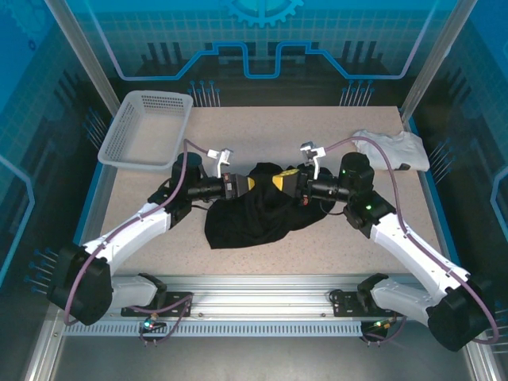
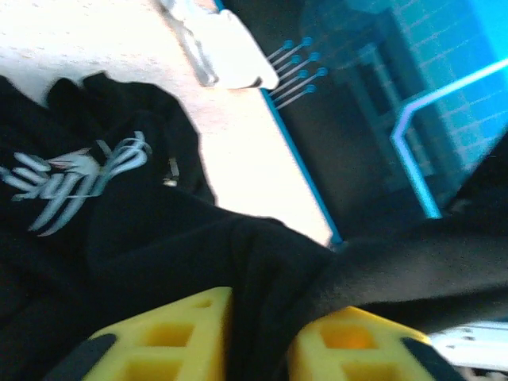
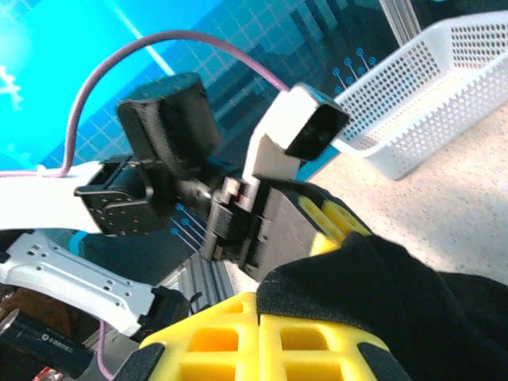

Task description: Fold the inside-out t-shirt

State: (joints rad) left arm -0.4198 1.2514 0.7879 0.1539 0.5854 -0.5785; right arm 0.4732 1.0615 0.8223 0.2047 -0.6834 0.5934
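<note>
In the middle of the top view, the right claw (image 1: 281,181) and the left claw (image 1: 246,183) point at each other, tip to tip and very near. The right claw is closed. In its own wrist view, a fold of the black shirt (image 1: 255,218) is caught at the tips of its yellow fingers (image 3: 214,341). In the left wrist view, the left fingers (image 2: 171,337) stand a little apart with black cloth filling the gap. I cannot tell if they pinch it. The shirt sits in a crumpled heap under and between both claws, in the middle of the bench (image 1: 333,242). It spreads toward the lower part of the frame. A pale scribble print (image 2: 71,178) shows on it at the left of the left wrist view. A white basket (image 1: 147,131) rests at the upper left of the bench. A white cloth (image 1: 393,149) lies at the upper right, well apart from the shirt.
</note>
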